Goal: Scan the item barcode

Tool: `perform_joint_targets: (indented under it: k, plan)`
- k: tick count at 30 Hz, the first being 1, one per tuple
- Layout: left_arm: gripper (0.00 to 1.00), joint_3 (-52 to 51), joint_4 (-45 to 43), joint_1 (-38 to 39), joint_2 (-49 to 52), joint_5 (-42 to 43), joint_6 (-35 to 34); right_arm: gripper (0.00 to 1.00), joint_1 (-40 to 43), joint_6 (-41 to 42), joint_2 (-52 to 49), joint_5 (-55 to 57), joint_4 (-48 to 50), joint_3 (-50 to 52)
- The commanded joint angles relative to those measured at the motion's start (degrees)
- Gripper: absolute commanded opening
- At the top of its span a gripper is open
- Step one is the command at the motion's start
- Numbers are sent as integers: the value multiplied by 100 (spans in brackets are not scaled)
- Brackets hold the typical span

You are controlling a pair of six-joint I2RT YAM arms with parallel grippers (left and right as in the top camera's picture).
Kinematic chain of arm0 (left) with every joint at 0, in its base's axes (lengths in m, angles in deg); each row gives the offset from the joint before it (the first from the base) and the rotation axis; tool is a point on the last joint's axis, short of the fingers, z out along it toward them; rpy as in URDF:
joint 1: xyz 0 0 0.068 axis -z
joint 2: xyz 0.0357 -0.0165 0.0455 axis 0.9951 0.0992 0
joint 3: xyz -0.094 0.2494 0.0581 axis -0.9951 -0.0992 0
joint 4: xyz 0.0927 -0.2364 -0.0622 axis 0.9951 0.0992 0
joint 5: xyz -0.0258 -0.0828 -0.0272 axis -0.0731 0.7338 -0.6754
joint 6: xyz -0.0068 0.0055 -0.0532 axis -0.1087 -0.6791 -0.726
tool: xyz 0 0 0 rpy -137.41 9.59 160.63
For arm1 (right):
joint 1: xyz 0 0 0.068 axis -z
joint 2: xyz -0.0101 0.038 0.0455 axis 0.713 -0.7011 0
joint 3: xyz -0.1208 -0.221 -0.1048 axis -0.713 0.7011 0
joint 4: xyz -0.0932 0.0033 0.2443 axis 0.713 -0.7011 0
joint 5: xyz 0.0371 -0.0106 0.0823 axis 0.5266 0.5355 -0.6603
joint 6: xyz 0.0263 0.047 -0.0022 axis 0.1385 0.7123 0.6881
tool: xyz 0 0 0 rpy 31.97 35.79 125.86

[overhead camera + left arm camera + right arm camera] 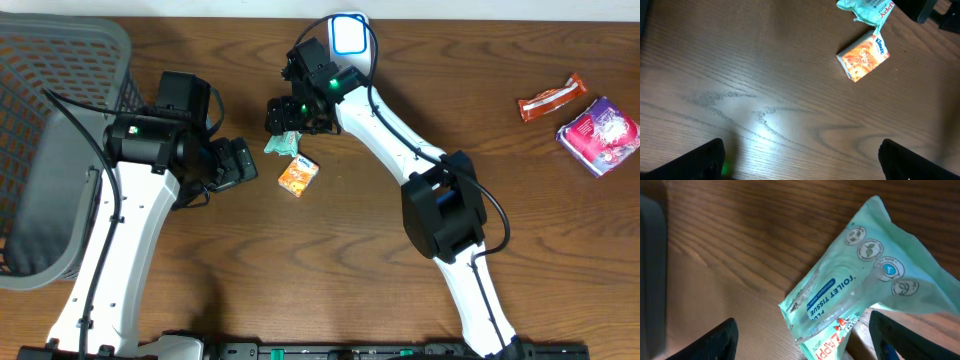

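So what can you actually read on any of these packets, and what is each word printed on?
"TOILET TISSUE": green pack, on its blue label.
"ZAPPY": same green pack, red letters near its edge.
"Kleenex": orange pack, on its white corner.
Round signs on the green pack: too blurred to read.
Print too small to read: red wrapper, purple packet.

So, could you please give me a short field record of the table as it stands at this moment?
left gripper: jaws open, holding nothing, over the bare brown wooden table
right gripper: jaws open, either side of the mint-green toilet tissue packet
orange Kleenex tissue pack: flat on the table, touching the green packet
grey plastic basket: far left
red snack wrapper: far right
purple foil packet: beside the wrapper
white and blue device: top edge
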Motion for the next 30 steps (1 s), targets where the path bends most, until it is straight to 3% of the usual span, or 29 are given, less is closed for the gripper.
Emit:
perform_joint_targets:
  k: [1,6,9,16,21,24,30]
  plan:
    - [98,37,4,-17,26,-57,37,79,-26,568,-48,409,17,96]
    - [98,37,4,-17,26,-57,37,74,-50,876,-48,922,214,415]
    - [98,37,4,-17,26,-57,37,63,-28,876,-48,922,352,614]
    - [98,37,4,-17,26,-57,37,60,9,874,-48,861,581,994]
    - [98,39,4,-17,26,-57,37,28,20,872,-44,837,387,1093]
    - [98,37,4,-17,26,-57,37,2,68,358,35,317,446,1064]
    - [98,37,4,-17,26,-57,37,1,269,-815,372,-750,494,997]
